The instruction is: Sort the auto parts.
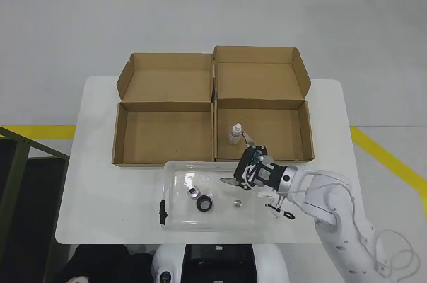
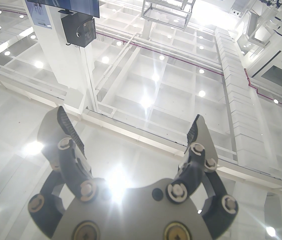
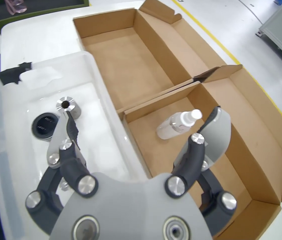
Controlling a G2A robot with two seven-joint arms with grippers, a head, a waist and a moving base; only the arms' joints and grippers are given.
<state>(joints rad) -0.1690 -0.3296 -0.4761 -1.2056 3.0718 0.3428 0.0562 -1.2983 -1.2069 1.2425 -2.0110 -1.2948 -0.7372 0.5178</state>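
3 metal parts in clear plastic bin [image 1: 199,164] on white worktop [image 1: 100,177]: silver slotted collet [image 1: 193,191], black-centred ring [image 1: 204,204], small nut [image 1: 237,204] | right gripper [image 3: 141,113] wide open, nothing held, straddling bin's far wall | white spray bottle [image 1: 235,132] standing in right brown cardboard box [image 1: 284,134], left brown cardboard box [image 1: 164,134] adj. | left gripper [image 2: 129,113] wide open, facing ceiling.

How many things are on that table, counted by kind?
Open brown cardboard boxes: 2
Clear plastic bin: 1
Silver metal parts, in the bin: 2
Black round ring, in the bin: 1
White plastic spray bottle, in a box: 1
Total: 7
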